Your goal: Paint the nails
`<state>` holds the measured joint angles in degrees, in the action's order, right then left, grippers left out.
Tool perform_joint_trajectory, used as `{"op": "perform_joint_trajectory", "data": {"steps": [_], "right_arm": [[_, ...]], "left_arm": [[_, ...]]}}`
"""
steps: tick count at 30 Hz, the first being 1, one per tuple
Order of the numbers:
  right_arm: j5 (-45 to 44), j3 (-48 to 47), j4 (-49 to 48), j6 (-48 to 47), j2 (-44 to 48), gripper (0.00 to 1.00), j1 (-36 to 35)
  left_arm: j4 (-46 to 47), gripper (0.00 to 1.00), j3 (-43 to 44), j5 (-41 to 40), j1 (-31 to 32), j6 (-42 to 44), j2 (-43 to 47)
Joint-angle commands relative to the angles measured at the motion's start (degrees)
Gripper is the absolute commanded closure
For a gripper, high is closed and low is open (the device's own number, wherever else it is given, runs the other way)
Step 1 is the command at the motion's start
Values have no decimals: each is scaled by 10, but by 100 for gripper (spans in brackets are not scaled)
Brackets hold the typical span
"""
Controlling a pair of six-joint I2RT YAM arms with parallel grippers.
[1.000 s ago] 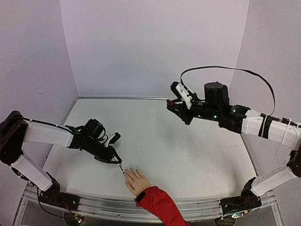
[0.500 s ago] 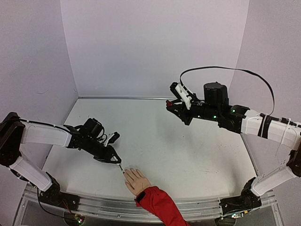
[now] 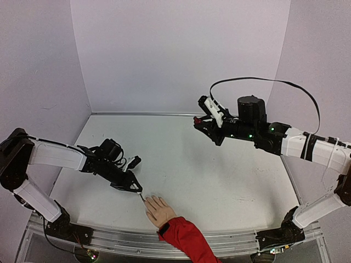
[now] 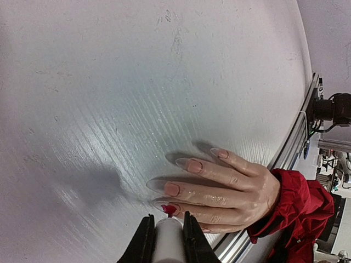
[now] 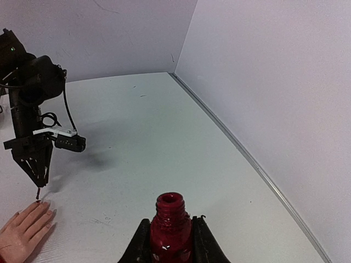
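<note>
Brush [image 4: 169, 211] is gripped in left hand [image 4: 167, 244], tip on the nails [image 4: 171, 189]; bottle [image 5: 171, 222] is gripped in right hand [image 5: 170, 247]. A steady stroke is judged needed next.

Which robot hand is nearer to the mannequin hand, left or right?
Left. The left hand holds the brush at the fingernails of the mannequin hand; the right hand is far across the table, holding the open polish bottle.
</note>
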<state>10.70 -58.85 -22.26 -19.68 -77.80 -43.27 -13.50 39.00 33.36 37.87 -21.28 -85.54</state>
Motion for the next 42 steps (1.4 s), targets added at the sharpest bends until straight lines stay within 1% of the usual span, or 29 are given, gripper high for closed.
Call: {"op": "perform_joint_trajectory", "data": {"steps": [1,30,42], "right_arm": [[7,-10,-25,3,0,100,3],[5,-13,-24,1,-4,100,4],[8,-12,-24,2,-5,100,4]], "left_arm": [[18,100,27,17,-1,-1,-8],[33,100,31,26,-1,-1,-27],[33,100,13,19,-1,-9,-11]]}}
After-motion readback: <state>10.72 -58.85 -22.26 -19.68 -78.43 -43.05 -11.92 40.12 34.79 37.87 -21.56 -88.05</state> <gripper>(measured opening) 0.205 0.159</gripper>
